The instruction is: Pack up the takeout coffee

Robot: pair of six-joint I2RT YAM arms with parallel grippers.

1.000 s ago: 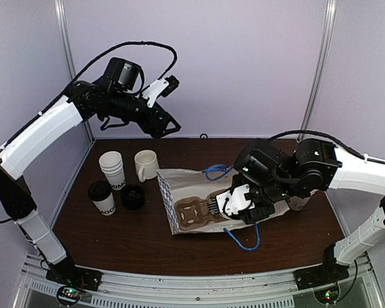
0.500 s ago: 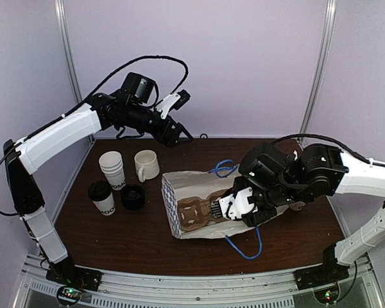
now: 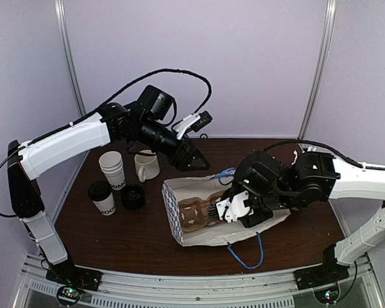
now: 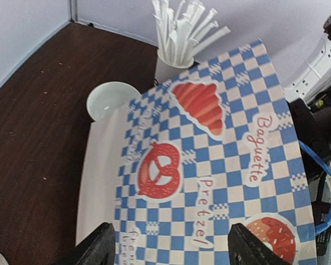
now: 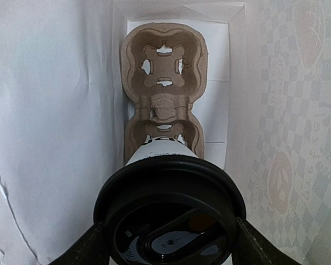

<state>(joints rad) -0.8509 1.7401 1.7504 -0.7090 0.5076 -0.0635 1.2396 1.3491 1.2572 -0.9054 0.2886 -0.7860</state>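
Right tool (image 5: pixel 171 245) clamped on small white paper cup with black plastic lid (image 5: pixel 174 212), deep inside white paper bag with blue checked print (image 4: pixel 220 165) lying on dark counter (image 3: pixel 135 237). Left tool (image 4: pixel 174 248) spread, empty, above bag.

Risk: I miss socket of brown moulded cardboard carrier (image 5: pixel 164 102); cup tips, lid pops, coffee spills.

Right wrist view alone shows cup at carrier's near socket. All three views show bag's print.

— Top view?
— Fixed high behind the arm bases (image 3: pixel 67 273), looking down over the whole table (image 3: pixel 141 240).
— Wrists?
— Left faces the paper bag (image 4: pixel 220 143) from outside, close; right looks inside it, past the takeout coffee (image 5: pixel 171 232). All share the bag.
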